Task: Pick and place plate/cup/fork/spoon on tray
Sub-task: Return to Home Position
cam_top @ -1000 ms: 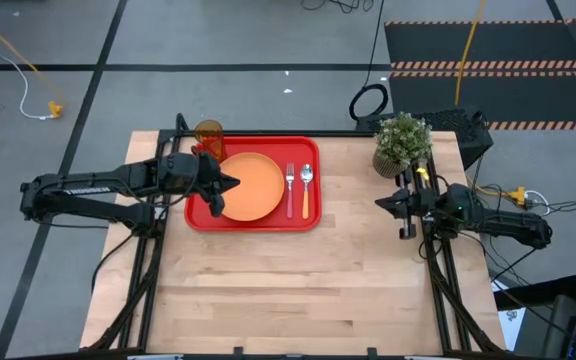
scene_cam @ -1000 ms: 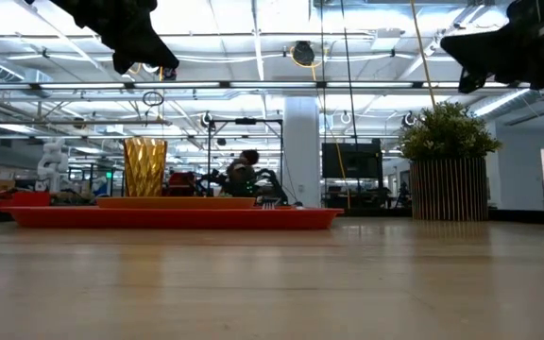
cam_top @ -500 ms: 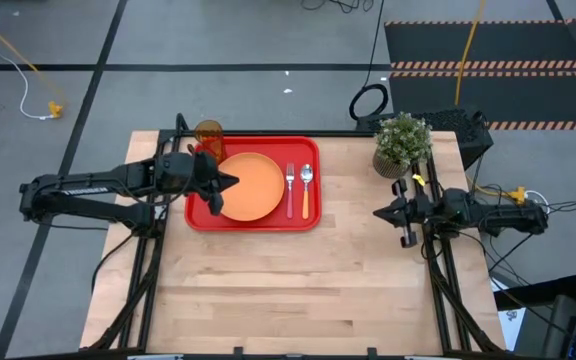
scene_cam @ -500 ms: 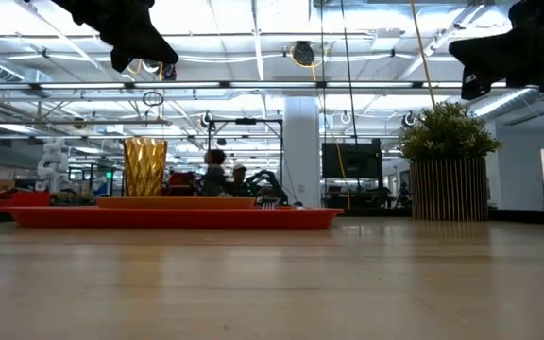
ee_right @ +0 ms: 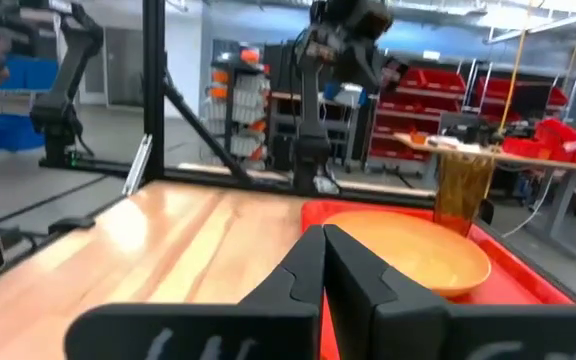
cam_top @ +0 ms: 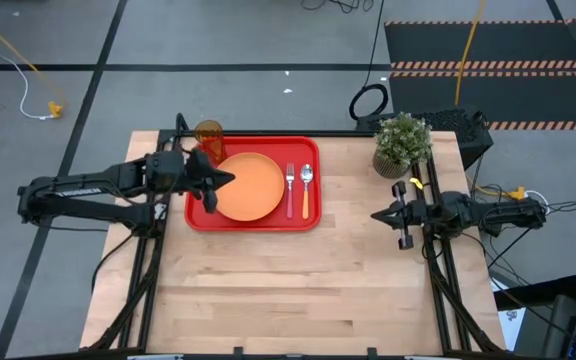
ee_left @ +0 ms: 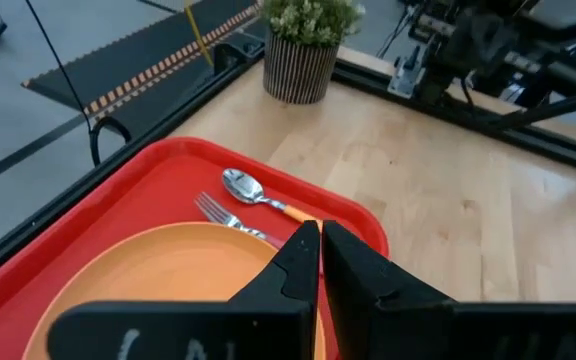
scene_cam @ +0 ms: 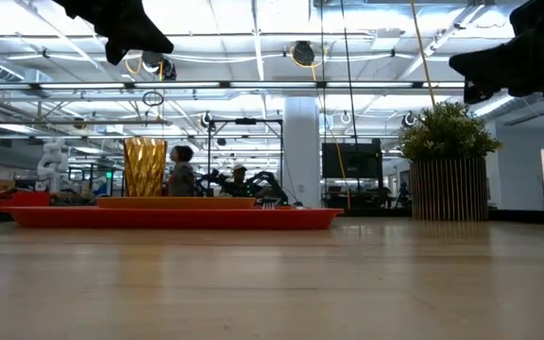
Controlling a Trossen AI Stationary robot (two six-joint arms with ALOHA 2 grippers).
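- The near half of the counter (cam_top: 288, 290) carries none of the task's things, and nothing there stands in either arm's way.
- The right end effector (cam_top: 378, 214) hangs by the counter's right edge, well apart from the tray (cam_top: 268, 223). Its fingers (ee_right: 308, 265) are pressed together with nothing between them.
- The left end effector (cam_top: 228, 178) hangs high over the tray's left edge and the left rim of the plate (cam_top: 253, 188). Its fingers (ee_left: 298, 265) are likewise closed and empty. This arm is the nearer one to all the tableware.
- The tray lies in the far half of the counter, left of centre. The plate fills its left and middle.
- The fork (cam_top: 290, 186) and the spoon (cam_top: 307, 190) lie side by side right of the plate, spoon outermost. Their long axes run near to far, with the handles toward the near edge.
- The cup (cam_top: 209, 133) stands upright at the tray's far left corner, just beyond the left end effector.
- All four things look placed, so I judge that only the retreat is left. The left arm's way back runs toward the counter's left edge, away from the plate. The cup is the one thing close enough to be clipped.
- A potted plant (cam_top: 403, 140) stands at the far right corner, beyond the right end effector and clear of its way back.
- Beyond the counter, a person (scene_cam: 179, 170) shows in the room.
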